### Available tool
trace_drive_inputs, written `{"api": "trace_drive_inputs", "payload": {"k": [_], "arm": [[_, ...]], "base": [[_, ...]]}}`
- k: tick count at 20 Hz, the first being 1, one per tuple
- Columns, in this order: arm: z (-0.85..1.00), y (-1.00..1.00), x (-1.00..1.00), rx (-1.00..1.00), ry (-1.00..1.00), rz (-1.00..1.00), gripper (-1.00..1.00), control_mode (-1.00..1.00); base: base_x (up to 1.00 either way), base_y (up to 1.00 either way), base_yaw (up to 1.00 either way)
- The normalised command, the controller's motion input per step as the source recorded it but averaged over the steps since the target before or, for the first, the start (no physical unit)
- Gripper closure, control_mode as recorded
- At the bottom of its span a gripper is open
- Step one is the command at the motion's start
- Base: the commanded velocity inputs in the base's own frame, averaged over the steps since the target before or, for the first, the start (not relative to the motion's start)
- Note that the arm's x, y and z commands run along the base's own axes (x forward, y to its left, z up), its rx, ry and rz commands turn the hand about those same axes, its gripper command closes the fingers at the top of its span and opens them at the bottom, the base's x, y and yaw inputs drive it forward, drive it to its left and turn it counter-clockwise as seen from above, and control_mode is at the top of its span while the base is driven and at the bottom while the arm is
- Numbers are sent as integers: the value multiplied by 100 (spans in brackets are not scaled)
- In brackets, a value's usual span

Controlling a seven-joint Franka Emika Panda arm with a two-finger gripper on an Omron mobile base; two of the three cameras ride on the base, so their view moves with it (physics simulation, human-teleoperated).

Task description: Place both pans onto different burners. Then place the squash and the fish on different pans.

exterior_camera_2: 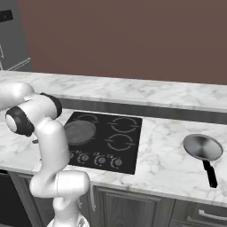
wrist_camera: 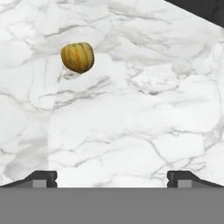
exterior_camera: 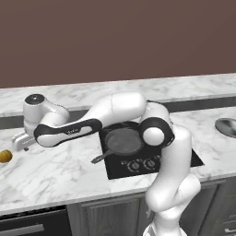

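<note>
The dark grey skillet (exterior_camera: 123, 141) (exterior_camera_2: 80, 132) sits on the front-left burner of the black cooktop (exterior_camera_2: 133, 153), its handle pointing toward the counter's front. On the marble to the right of the cooktop lies the silver pan (exterior_camera_2: 203, 147) (exterior_camera: 227, 126) with its black handle. The squash (exterior_camera: 4, 156) (wrist_camera: 77, 57), a small yellow-orange lump, rests on the counter far to the left. My gripper (exterior_camera: 19, 143) (wrist_camera: 112, 179) hangs well above the marble just right of the squash, jaws wide open and empty. The fish is out of view.
Three bare burners (exterior_camera_2: 122, 124) remain on the cooktop, with knobs (exterior_camera_2: 101, 159) along its front. The marble counter (exterior_camera: 60, 170) runs left and right, with a dark gap behind and a brown wall beyond. My arm stretches across the counter left of the cooktop.
</note>
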Motion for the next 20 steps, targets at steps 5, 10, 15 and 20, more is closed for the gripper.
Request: {"api": "trace_drive_inputs", "payload": {"k": [5, 10, 15, 20], "arm": [[0, 19, 27, 0, -1, 0, -100, -100], [0, 14, 40, 1, 0, 0, -100, -100], [0, 28, 27, 1, 0, 0, -100, -100], [-3, 43, 16, 0, 0, 0, -100, -100]], "base": [[0, 0, 0], [0, 0, 0], [0, 0, 0], [0, 0, 0]]}}
